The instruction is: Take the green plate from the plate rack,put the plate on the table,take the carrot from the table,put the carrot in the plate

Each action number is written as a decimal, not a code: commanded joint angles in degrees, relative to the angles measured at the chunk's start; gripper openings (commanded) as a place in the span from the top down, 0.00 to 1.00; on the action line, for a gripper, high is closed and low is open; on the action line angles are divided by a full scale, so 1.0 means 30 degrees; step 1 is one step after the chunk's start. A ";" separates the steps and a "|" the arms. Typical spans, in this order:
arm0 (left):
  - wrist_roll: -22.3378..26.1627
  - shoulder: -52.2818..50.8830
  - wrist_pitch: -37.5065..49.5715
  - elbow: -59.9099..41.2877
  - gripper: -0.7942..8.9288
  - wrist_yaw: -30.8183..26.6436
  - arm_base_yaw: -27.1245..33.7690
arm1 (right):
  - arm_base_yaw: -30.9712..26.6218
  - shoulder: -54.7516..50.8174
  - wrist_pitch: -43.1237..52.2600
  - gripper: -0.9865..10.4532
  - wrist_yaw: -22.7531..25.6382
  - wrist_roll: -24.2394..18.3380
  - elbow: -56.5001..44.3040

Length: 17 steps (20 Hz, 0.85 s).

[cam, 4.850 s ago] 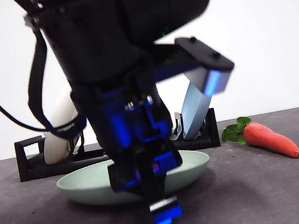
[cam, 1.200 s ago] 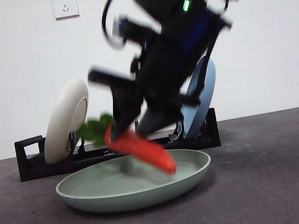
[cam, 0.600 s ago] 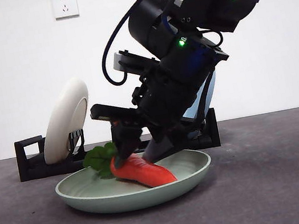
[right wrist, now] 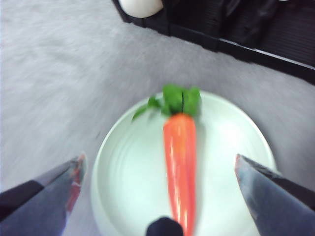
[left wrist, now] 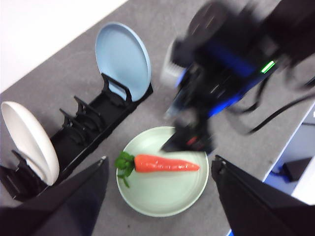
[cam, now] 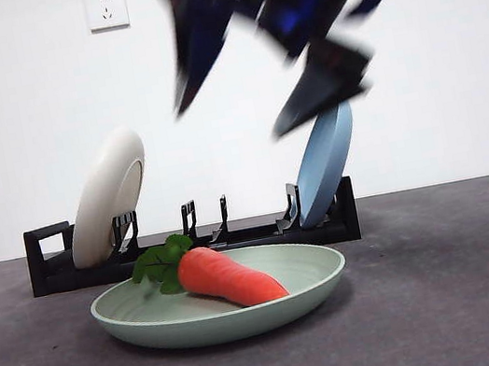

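Your carrot [cam: 228, 276] lies loose in the green plate [cam: 319, 281], which sits flat on the desk [cam: 454, 298] before the plate rack [cam: 50, 265]. The right gripper [cam: 270, 84] hangs above it, fingers spread and empty; the left gripper [left wrist: 157, 191] waits high, fingers apart. The carrot looks light, stiff and smooth, so grip mid-body.

Orange-red carrot [cam: 230, 277] with dark green leaves, pale sage green plate [cam: 319, 283], black plate rack [cam: 52, 272], dark grey mottled table [cam: 454, 298].
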 commanded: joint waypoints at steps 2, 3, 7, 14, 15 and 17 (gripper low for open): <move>-0.0066 -0.0036 -0.0787 -0.0036 0.56 -0.0007 -0.0044 | 0.0066 -0.4386 -0.5231 0.47 -0.0029 -0.0233 -0.0022; -0.0073 -0.0036 -0.0925 -0.0036 0.56 0.0000 -0.0044 | 0.0066 -0.5632 -0.6528 0.47 -0.0036 -0.0335 -0.0022; -0.0146 -0.0036 -0.1297 -0.0036 0.56 0.0692 -0.0044 | 0.0066 -0.9755 -1.0142 0.48 -0.1042 -0.0444 -0.0022; -0.0175 -0.0036 -0.2404 -0.0036 0.58 0.3548 -0.0044 | 0.0066 -1.2546 -1.3653 0.56 -0.2528 -0.0437 -0.0022; -0.0321 -0.0036 -0.2565 -0.0036 0.66 0.3541 -0.0044 | 0.0066 -1.2546 -1.3886 0.65 -0.2521 -0.0437 -0.0022; -0.0503 -0.0036 -0.2688 -0.0036 0.82 0.3548 -0.0044 | 0.0066 -1.2546 -1.3988 0.80 -0.2521 -0.0452 -0.0022</move>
